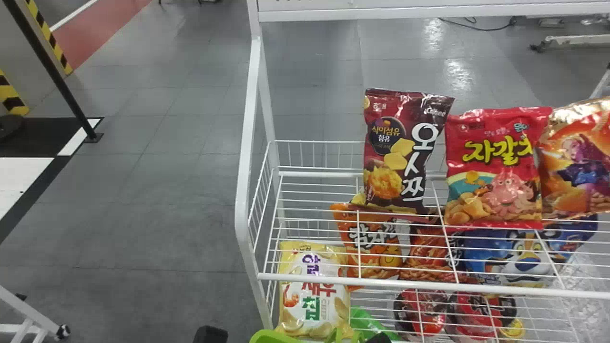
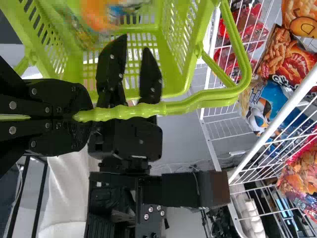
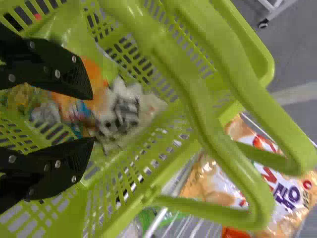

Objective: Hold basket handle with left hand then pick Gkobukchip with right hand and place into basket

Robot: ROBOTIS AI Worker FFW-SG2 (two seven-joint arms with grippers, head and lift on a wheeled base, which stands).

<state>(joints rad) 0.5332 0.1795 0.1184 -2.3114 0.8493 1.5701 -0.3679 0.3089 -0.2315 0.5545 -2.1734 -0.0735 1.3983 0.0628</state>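
Observation:
In the head view a black part of my left arm point(image 1: 210, 334) shows at the bottom edge, left of the green basket point(image 1: 274, 336). In the left wrist view my left gripper point(image 2: 81, 116) is shut on the handle point(image 2: 198, 101) of the basket point(image 2: 188, 54), which hangs below it. My right gripper point(image 3: 93, 118) stands open over the basket's inside, fingers apart and nothing gripped. Beyond its fingertips, a pale bag with dark lettering point(image 3: 124, 114) lies in the basket beside an orange pack point(image 3: 94, 79). I cannot tell which is the Gkobukchip.
A white wire rack point(image 1: 405, 281) stands ahead on the right. It holds several snack bags, among them a brown one point(image 1: 400, 152), a red one point(image 1: 495, 166) and a cream one point(image 1: 312, 295) close to the basket. Grey floor point(image 1: 181, 190) lies left of the rack.

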